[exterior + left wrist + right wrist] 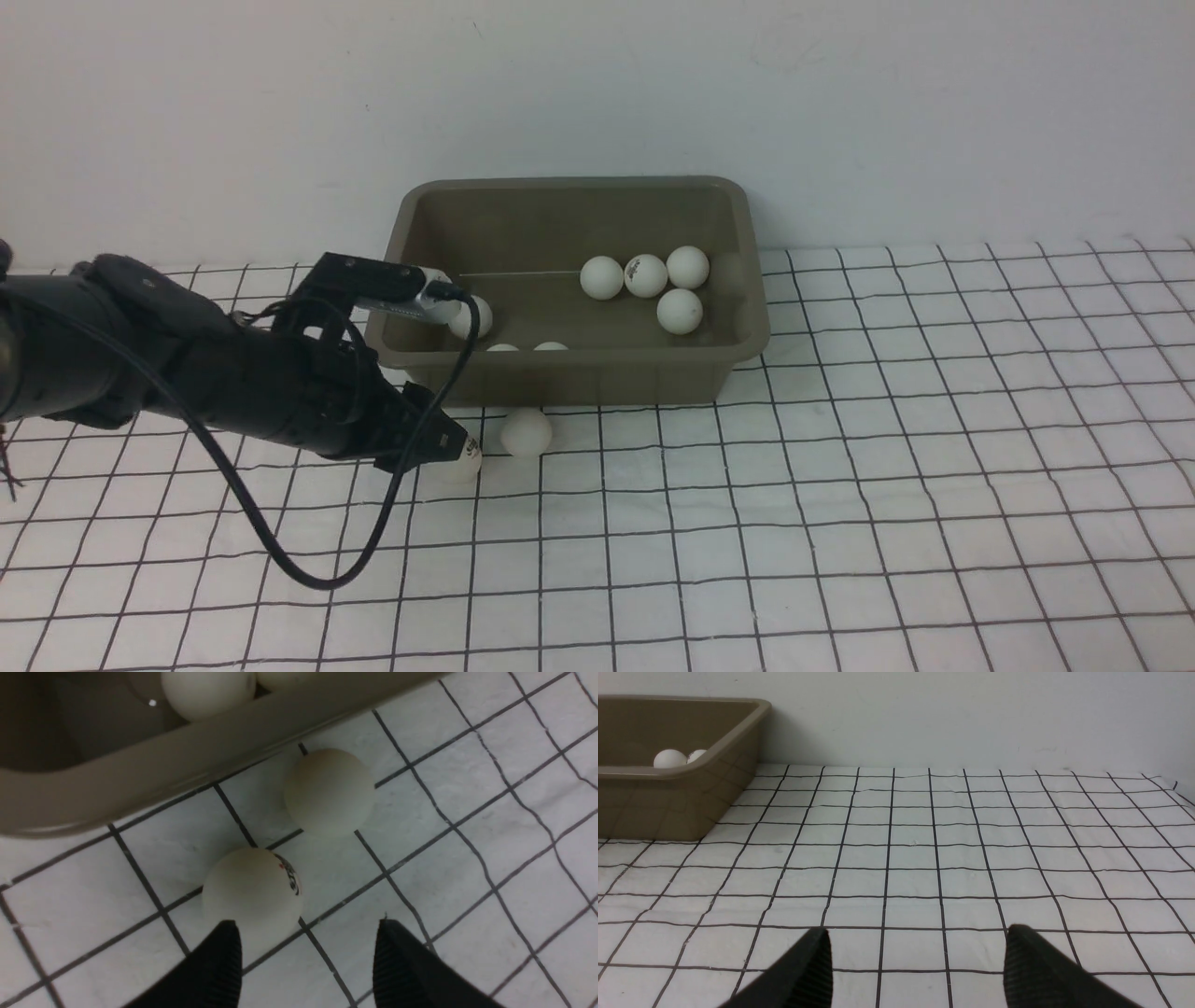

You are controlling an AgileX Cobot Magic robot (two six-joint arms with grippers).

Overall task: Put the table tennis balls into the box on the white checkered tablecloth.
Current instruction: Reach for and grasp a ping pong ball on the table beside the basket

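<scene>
Jaws of my left claw (457, 450) stand apart and grip nothing. The claw sits low over the white checkered tablecloth (840, 513), just off the near left corner of the box (597, 378). In my left wrist view the printed ball (252, 896) lies just ahead of one fingertip (224, 952), not between the two. Whether the rubber touches it I cannot tell. From the front, my claw covers part of that ball. The plain ball (527, 431) rests on the cloth just beyond it, close against the box's near wall; I cannot tell if they touch.

Inside the box, four balls (644, 277) cluster toward the far right corner. A fifth ball (474, 317) is half hidden behind my wrist camera (411, 301). Of two more balls (502, 348) only the tops show above the near wall.

My right claw (915, 947) is out of the front view. Its own camera shows its jaws wide apart and empty over bare cloth, with only the fingertips in frame, well apart from the box's right end.
</scene>
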